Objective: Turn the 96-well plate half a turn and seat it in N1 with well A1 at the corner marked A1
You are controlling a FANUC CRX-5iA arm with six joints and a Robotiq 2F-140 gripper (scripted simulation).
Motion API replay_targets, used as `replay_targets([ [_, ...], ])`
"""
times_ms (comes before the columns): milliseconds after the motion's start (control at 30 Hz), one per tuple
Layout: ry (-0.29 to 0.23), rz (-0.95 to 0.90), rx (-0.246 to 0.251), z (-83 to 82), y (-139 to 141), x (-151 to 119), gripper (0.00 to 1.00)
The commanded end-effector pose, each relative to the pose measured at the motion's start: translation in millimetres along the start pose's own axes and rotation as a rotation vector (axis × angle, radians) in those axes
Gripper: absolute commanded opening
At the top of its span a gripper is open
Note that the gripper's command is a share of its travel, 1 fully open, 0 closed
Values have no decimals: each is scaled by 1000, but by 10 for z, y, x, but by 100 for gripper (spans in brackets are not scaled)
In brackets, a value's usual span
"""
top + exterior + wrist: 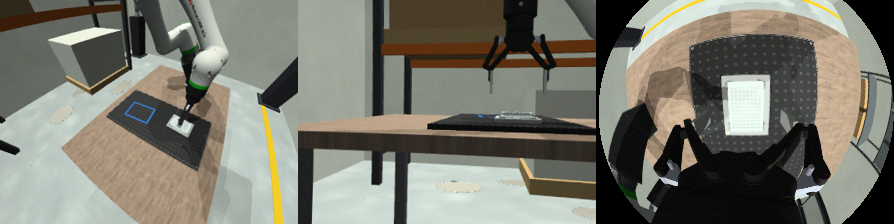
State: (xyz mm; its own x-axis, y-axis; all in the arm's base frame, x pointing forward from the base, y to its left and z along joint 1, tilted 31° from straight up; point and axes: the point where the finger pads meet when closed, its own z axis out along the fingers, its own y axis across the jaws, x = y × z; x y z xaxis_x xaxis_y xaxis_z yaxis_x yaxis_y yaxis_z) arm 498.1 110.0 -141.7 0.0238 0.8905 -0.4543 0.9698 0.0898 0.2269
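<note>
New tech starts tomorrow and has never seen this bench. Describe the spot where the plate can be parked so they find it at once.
Start at the wooden table and find the black dotted mat on it. The white plate sits at one end under the open gripper; the parking spot lies towards the other end. It is the only blue taped rectangle there, with bare mat inside.

The only lettering in view is on the robot arm (205,24) in the top view, near the twelve o'clock edge of the frame: a fragment of red brand lettering cut off by the frame edge, and below it a line of small dark type running down the white casing. Both are too small and blurred to read with certainty. No readable marks show on the dark deck (196,153) or on the 96-well plate (745,104).
</note>
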Motion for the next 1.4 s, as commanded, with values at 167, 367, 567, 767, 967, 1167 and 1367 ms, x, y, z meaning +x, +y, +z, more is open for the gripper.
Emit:
replay_targets([
  [167,0,0,-1,150,2,2,100],
  [367,0,0,-1,217,2,2,100],
  [567,0,0,-1,317,2,2,100],
  [767,0,0,-1,417,2,2,100],
  [967,0,0,-1,483,2,2,100],
  [1167,0,0,-1,508,2,2,100],
  [1367,0,0,-1,508,2,2,100],
])
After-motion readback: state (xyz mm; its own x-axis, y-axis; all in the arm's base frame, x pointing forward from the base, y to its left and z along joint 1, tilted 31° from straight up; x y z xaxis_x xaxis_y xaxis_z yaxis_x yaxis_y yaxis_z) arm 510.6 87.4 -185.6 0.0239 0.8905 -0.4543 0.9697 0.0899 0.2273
